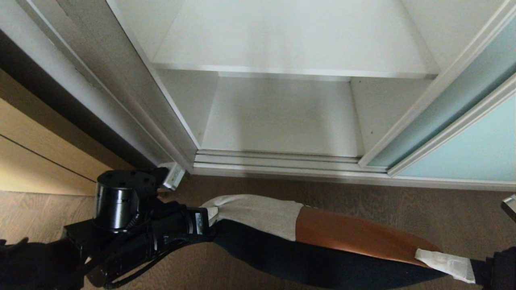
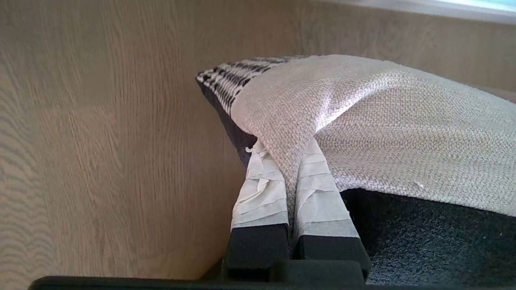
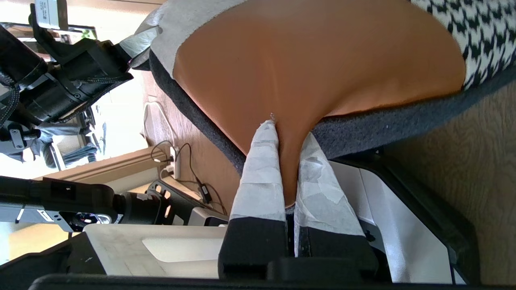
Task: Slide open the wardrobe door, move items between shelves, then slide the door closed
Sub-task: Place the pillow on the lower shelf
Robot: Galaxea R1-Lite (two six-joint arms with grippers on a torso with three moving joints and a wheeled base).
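Fingertips (image 2: 318, 189) of the left gripper (image 1: 209, 215) and right gripper (image 1: 445, 262) pinch opposite corners of the cushion (image 1: 346, 233), slung before the lower shelf (image 1: 282, 121); soft, light, it sags, so corner pinches seem apt.

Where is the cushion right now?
In the head view the cushion hangs between the left gripper and right gripper, above the floor before the open wardrobe.

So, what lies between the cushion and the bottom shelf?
In the head view, only brown floor and the metal door track separate the cushion from the bottom shelf.
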